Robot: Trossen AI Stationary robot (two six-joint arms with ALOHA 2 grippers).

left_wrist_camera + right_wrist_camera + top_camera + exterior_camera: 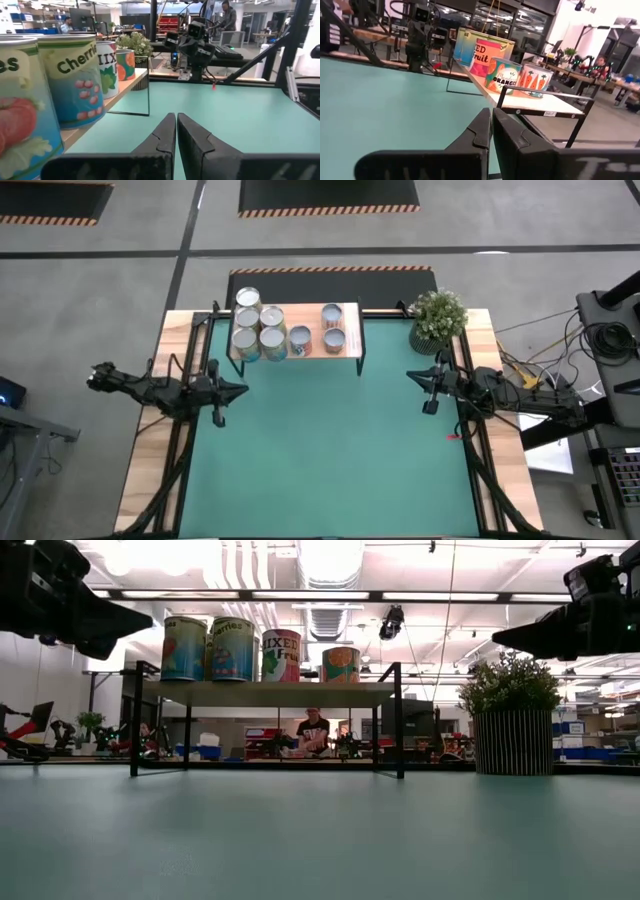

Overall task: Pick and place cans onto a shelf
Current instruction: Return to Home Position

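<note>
Now | cans (272,340) all standing on shelf (306,314) | left claw (240,389) pinched closed, empty | right claw (413,376) likewise

Around my green-topped table (330,460) the floor (90,300) is grey, with black mats (328,194) edged in orange stripes on the far side. Overhead, a white ceiling carries bright strip lights (330,558) and pale ducts (240,570). Far behind, workbenches (270,747) are crowded with gear, a person (313,730) sits at one, and blue bins (590,753) stand to the right.
</note>
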